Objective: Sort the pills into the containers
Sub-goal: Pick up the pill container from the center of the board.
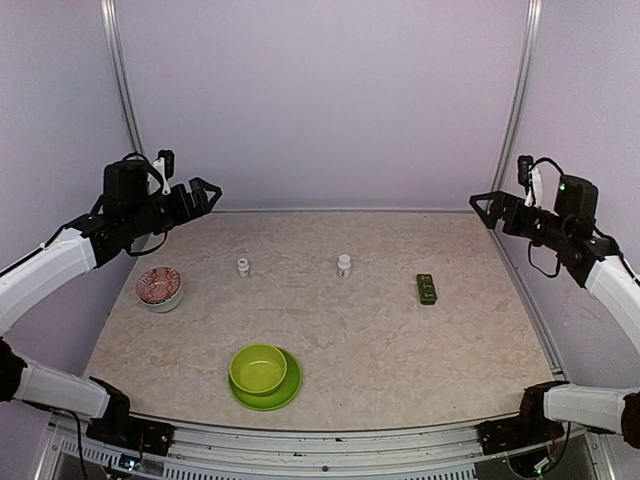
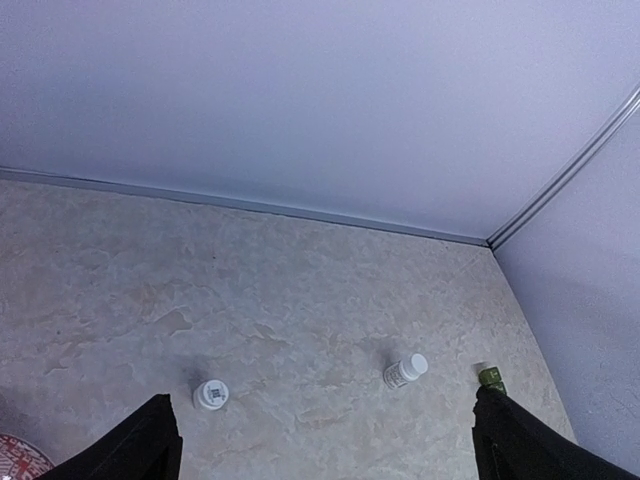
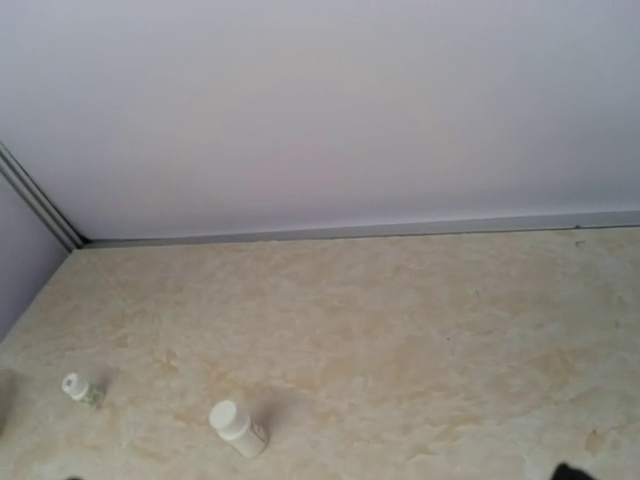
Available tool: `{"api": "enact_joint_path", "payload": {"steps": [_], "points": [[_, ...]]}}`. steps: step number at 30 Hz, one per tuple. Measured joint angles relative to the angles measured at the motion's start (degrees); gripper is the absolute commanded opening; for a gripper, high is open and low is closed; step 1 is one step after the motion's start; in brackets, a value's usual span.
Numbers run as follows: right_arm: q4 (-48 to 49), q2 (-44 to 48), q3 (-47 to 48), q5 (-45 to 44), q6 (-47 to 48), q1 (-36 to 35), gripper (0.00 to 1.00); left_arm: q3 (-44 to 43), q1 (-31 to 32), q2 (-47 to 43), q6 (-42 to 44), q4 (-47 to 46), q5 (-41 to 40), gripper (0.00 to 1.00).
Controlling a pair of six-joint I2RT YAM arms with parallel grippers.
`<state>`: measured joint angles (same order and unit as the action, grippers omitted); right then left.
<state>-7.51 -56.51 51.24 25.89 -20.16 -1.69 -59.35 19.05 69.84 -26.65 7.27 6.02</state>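
The dark green three-compartment pill box (image 1: 427, 289) lies on the table at the right; only its end shows in the left wrist view (image 2: 489, 377). Two white pill bottles stand mid-table, one left (image 1: 243, 266) (image 2: 211, 394) (image 3: 80, 388) and one right (image 1: 344, 265) (image 2: 405, 371) (image 3: 238, 429). No loose pills show. My left gripper (image 1: 210, 193) (image 2: 325, 450) is open and empty, raised over the far left. My right gripper (image 1: 480, 213) is open and empty, raised over the far right; only one fingertip (image 3: 572, 470) shows in its wrist view.
A red-patterned small bowl (image 1: 159, 287) sits at the left. A lime-green bowl (image 1: 258, 368) on a matching plate (image 1: 288, 392) sits front centre. Pale walls close the table at the back and both sides.
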Motion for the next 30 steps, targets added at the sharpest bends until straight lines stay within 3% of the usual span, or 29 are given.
{"api": "enact_joint_path", "payload": {"steps": [9, 15, 30], "points": [[-1.6, -3.9, 0.4, -0.5, -0.6, 0.1, 1.00, 6.4, 3.7, 1.9, -4.9, -7.9, 0.0, 0.99], [-5.4, -10.3, 0.7, -5.5, 2.1, -1.4, 1.00, 8.9, 7.9, 3.8, -5.3, -9.9, 0.0, 0.99], [-10.0, -22.3, 3.9, -23.4, 5.1, -17.2, 1.00, 12.7, 14.2, 3.5, -3.9, -10.8, -1.2, 0.99]]}}
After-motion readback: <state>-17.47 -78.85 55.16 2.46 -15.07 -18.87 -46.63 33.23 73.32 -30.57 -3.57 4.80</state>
